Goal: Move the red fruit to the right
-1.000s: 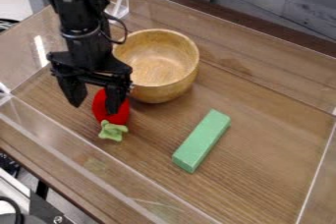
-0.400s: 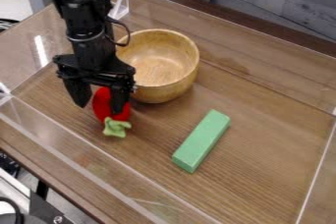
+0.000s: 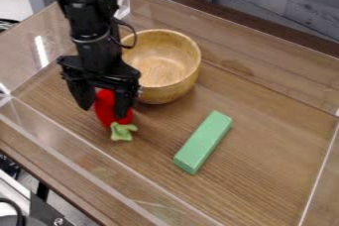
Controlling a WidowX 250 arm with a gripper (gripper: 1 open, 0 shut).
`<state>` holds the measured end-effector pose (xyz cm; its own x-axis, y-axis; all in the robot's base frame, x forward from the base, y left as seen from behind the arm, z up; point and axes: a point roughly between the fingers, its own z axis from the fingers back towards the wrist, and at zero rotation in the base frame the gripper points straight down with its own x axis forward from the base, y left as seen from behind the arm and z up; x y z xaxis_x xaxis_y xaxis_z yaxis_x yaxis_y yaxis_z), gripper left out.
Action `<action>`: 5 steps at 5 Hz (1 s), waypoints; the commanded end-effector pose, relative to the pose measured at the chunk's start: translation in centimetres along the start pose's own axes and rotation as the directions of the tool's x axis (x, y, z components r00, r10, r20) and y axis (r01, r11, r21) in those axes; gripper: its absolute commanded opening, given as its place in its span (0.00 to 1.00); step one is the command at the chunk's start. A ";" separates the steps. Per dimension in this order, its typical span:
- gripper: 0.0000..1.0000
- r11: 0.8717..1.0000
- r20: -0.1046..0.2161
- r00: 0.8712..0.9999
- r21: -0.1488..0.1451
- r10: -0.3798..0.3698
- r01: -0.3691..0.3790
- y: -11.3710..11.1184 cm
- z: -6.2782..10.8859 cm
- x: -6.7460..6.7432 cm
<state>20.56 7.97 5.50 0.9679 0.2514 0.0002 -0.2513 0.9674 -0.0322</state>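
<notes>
**Hand down over red fruit, grasp not made**

Hand (image 3: 107, 104) pointing straight down, fingers spread wide, straddling the red fruit (image 3: 106, 109). No squeeze visible; nothing held yet. Red fruit on the wooden surface (image 3: 265, 91), just in front-left of the wooden bowl (image 3: 161, 64), close to its near rim but not inside it. Pale green stem (image 3: 123, 131) poking out below the fingers toward the camera. Green block (image 3: 204, 141) lying flat, well to the right of the bowl's front edge, clear of the hand. Clear low walls around the work area.

Progress, as a judgement: approach and alignment done, fruit not shifted rightward. Left to do: close on fruit, lift, carry right past the bowl front, set down. Open space right of the block looks usable. Risk: block sits in a low carry path.
</notes>
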 end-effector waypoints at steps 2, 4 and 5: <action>1.00 0.998 0.042 0.997 0.009 0.068 -0.068 2.3 0.3 1.8; 1.00 0.993 0.051 0.991 0.018 0.120 -0.121 3.8 -0.7 3.1; 0.00 0.991 0.050 0.990 0.019 0.133 -0.134 4.0 -1.6 3.0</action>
<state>22.43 11.83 3.48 0.9352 0.3529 0.0278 -0.3524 0.9356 -0.0200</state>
